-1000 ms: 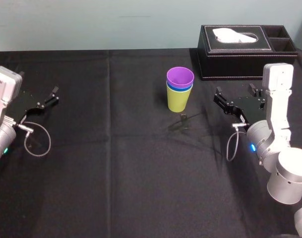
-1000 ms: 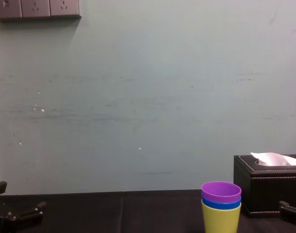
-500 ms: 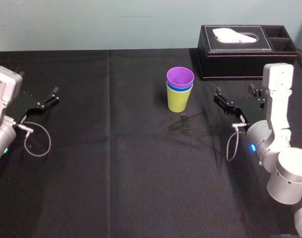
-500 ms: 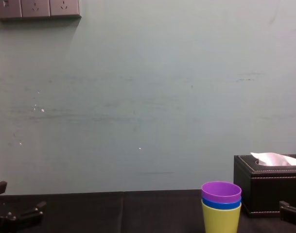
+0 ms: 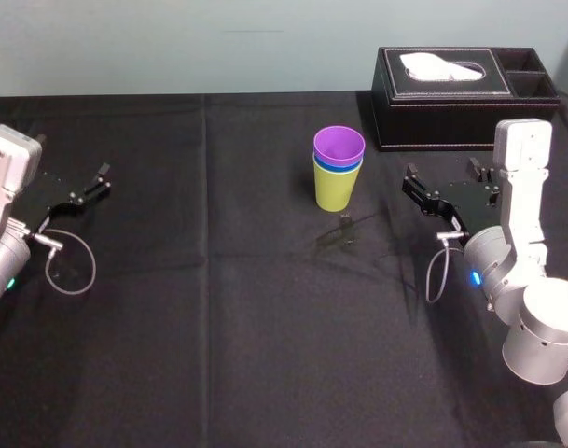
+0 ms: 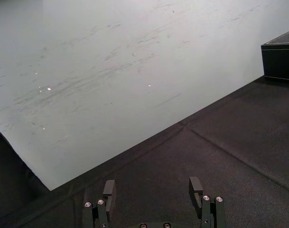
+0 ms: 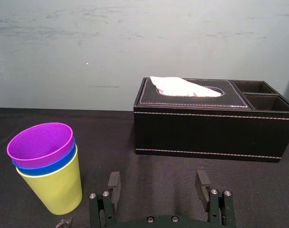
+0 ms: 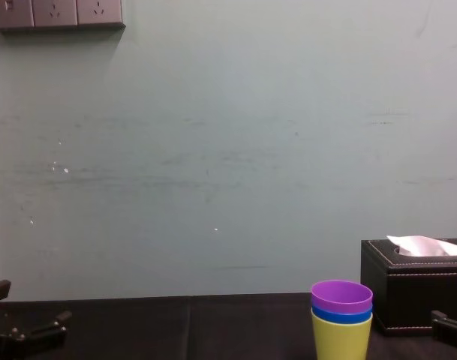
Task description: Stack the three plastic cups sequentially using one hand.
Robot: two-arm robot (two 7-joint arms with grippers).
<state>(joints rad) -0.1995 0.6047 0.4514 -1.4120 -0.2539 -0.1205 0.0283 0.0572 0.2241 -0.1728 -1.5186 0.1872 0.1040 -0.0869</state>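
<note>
Tabletop: black cloth [image 5: 218, 327] covered the whole bench, creased in places.
Left gripper [image 6: 152, 190]: lay far off at the robot's left side, jaws apart and holding nothing. I took it to be parked, since the job called for one hand.
Right gripper [image 5: 440, 177]: hung low over the cloth near the cups' right side, touching none of them. Its jaws were apart and empty, and it pointed toward the far wall. The gap looked to me like room left so nothing got knocked.
Cups: mid-table, a little right of centre, nested. The yellow-green cup [image 5: 335, 189] sat on the cloth, the blue cup [image 5: 339, 165] inside it showed just a rim band, and the purple cup [image 5: 339, 145] was on top.
Axis: upright, long axis vertical, mouths up, narrow bases down.
Progress: all three were nested, so the stacking seemed finished.
Tissue box [image 5: 451, 112]: black, behind the cups toward the far right corner and well apart, with a tissue poking up.
Wall [image 8: 213, 150]: pale green, with sockets [image 8: 55, 13] high at the left.
</note>
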